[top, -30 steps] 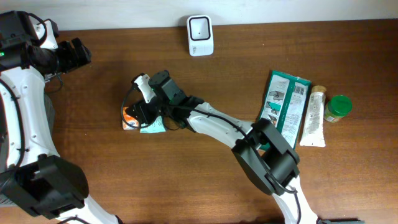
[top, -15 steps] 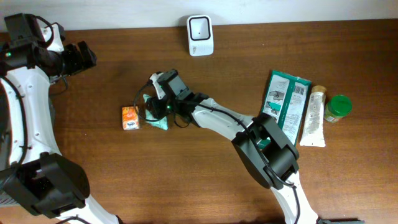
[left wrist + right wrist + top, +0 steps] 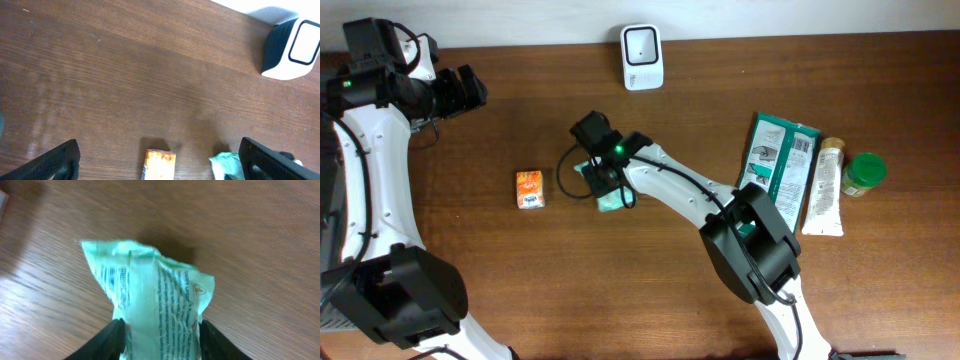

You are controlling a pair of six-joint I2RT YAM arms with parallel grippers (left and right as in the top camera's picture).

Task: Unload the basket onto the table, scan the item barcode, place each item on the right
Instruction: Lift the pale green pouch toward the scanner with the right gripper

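Mid-worktop [image 3: 520, 280], right end effector [image 3: 603, 178] clamps a mint-green packet [image 3: 150, 295] by its near end, jaws narrowed onto it. The pkt's long axis runs straight out from the fingers. White scanner [image 3: 642, 55] stands at the back edge, beyond the pkt and a little to one side in the overhead view. Right arm is by far the nearer. Left end effector [image 3: 468, 86] hangs wide and empty, far left. Dark print on pkt too blurred to read; no barcode visible.
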